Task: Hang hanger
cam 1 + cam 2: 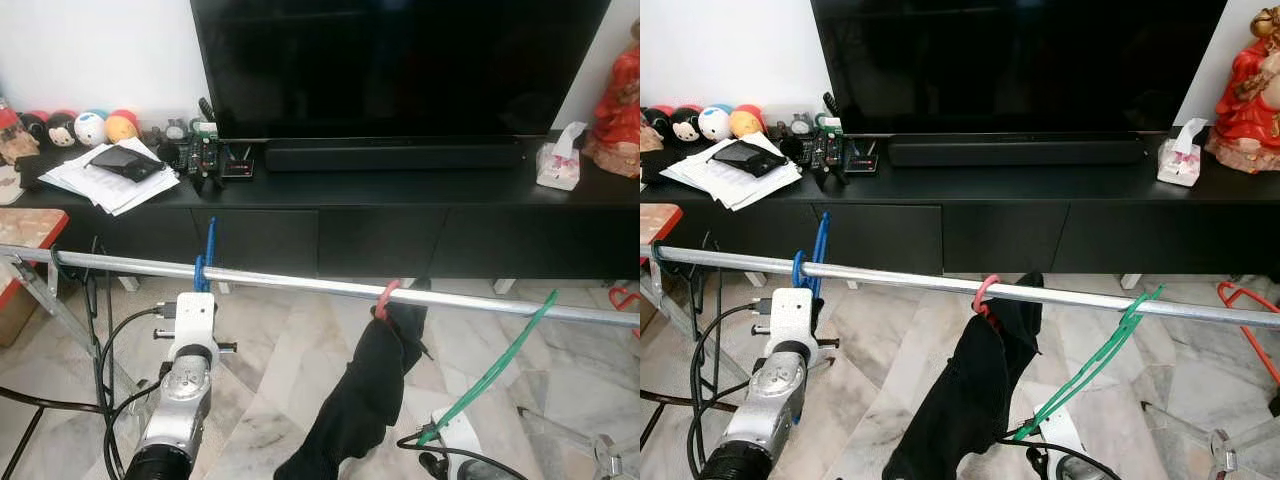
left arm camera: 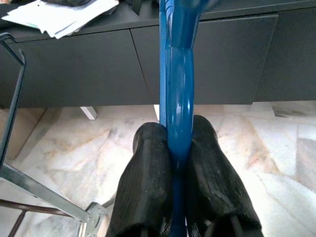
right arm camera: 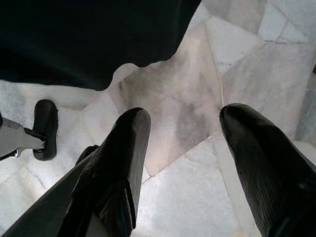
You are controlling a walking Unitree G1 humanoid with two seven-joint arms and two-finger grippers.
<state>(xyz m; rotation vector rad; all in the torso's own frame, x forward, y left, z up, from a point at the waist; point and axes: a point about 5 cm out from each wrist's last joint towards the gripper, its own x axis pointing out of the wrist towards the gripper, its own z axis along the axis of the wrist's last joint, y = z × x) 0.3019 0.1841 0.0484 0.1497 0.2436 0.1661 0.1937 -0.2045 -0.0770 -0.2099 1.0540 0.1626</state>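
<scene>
Blue hanger [image 2: 177, 98] clamped in left end effector [image 2: 178, 163], top cropped, right end effector [image 3: 190, 148] apart.

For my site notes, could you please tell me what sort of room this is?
Most likely a home living room: a large television stands on a long black media cabinet with a soundbar, above a marble-tiled floor.

My silver rail [image 1: 300, 283] carries a blue hanger [image 1: 205, 256], a pink hanger [image 1: 386, 296] bearing a black garment [image 1: 365, 390], and a green hanger [image 1: 492, 368].
</scene>
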